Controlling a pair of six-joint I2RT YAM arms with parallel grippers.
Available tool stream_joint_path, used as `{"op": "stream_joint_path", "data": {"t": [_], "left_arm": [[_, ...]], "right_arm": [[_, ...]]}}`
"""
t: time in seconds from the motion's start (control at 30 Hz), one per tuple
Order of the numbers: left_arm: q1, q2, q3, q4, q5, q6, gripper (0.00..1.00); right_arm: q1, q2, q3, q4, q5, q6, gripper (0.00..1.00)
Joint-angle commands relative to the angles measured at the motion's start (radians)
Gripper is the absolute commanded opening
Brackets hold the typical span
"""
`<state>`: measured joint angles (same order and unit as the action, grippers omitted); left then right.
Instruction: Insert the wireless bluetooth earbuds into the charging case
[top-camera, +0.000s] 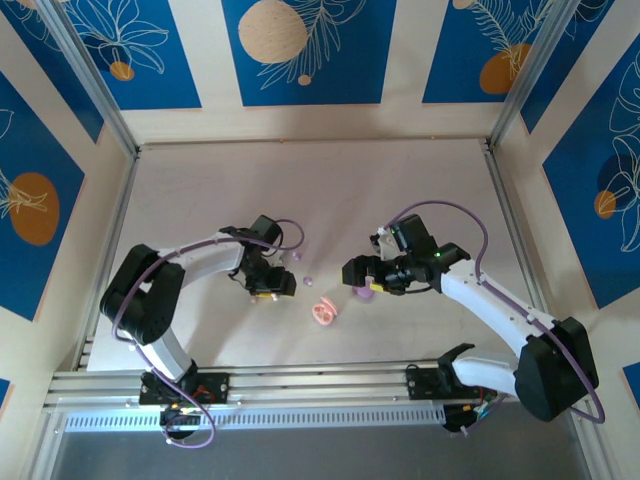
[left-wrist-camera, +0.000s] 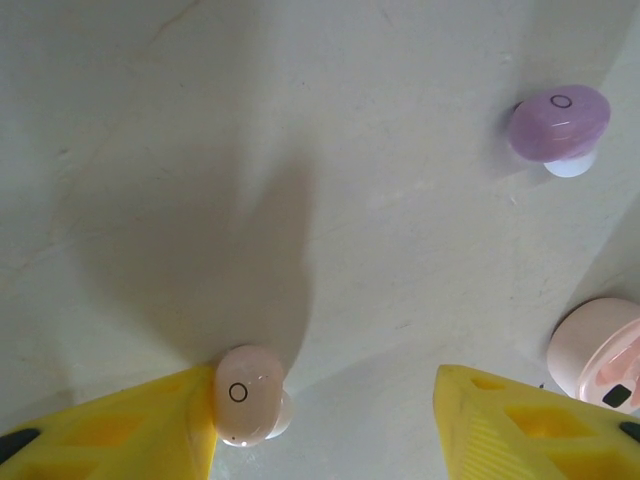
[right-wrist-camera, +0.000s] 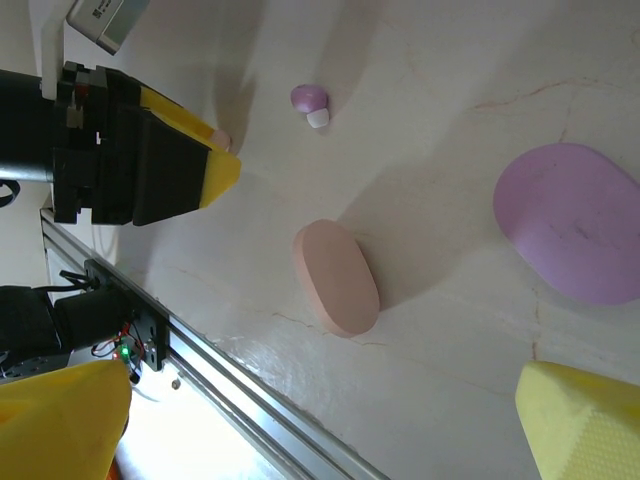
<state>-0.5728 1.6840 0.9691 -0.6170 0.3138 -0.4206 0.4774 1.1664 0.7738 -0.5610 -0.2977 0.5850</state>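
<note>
A pale pink earbud (left-wrist-camera: 248, 395) lies on the table, touching the left yellow finger (left-wrist-camera: 150, 430) of my left gripper (left-wrist-camera: 325, 400). That gripper is open, and a wide gap separates the bud from the other finger (left-wrist-camera: 540, 425). One purple earbud (left-wrist-camera: 558, 125) lies ahead to the right, also seen in the top view (top-camera: 307, 280); another purple earbud (top-camera: 296, 257) lies farther back. The pink charging case (top-camera: 325, 313) stands open between the arms. My right gripper (top-camera: 365, 280) hovers open and empty over the purple case (right-wrist-camera: 570, 220), with the pink case (right-wrist-camera: 335, 277) beyond it.
The metal rail (top-camera: 300, 385) runs along the near table edge. Side rails (top-camera: 510, 240) and patterned walls bound the table. Bare tabletop (top-camera: 320, 190) stretches behind both grippers. The left gripper (right-wrist-camera: 200, 165) shows in the right wrist view.
</note>
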Motion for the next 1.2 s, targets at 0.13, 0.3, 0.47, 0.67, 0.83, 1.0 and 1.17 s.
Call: {"op": "stream_joint_path", "data": {"t": [0.13,0.3,0.47,0.67,0.83,1.0,1.17], "left_arm": [[-0.009,0.025,0.022,-0.029,-0.012,0.005,0.51],[-0.005,0.033,0.026,-0.034,-0.017,0.011,0.45],[0.002,0.043,0.035,-0.042,-0.019,0.021,0.44],[0.012,0.072,0.068,-0.064,-0.022,0.042,0.42],[0.026,0.086,0.086,-0.087,-0.028,0.065,0.40],[0.034,0.094,0.096,-0.103,-0.028,0.081,0.38],[0.045,0.104,0.115,-0.116,-0.027,0.097,0.36]], "right_arm": [[-0.006,-0.016,-0.013,0.007,-0.041,0.004,0.99],[-0.006,-0.019,-0.026,0.015,-0.048,0.012,0.99],[-0.006,-0.019,-0.030,0.020,-0.055,0.013,0.99],[-0.006,-0.021,-0.031,0.021,-0.058,0.016,0.99],[-0.006,-0.024,-0.037,0.023,-0.061,0.019,0.99],[-0.006,-0.024,-0.042,0.026,-0.062,0.021,0.99],[-0.007,-0.026,-0.041,0.027,-0.063,0.021,0.99]]}}
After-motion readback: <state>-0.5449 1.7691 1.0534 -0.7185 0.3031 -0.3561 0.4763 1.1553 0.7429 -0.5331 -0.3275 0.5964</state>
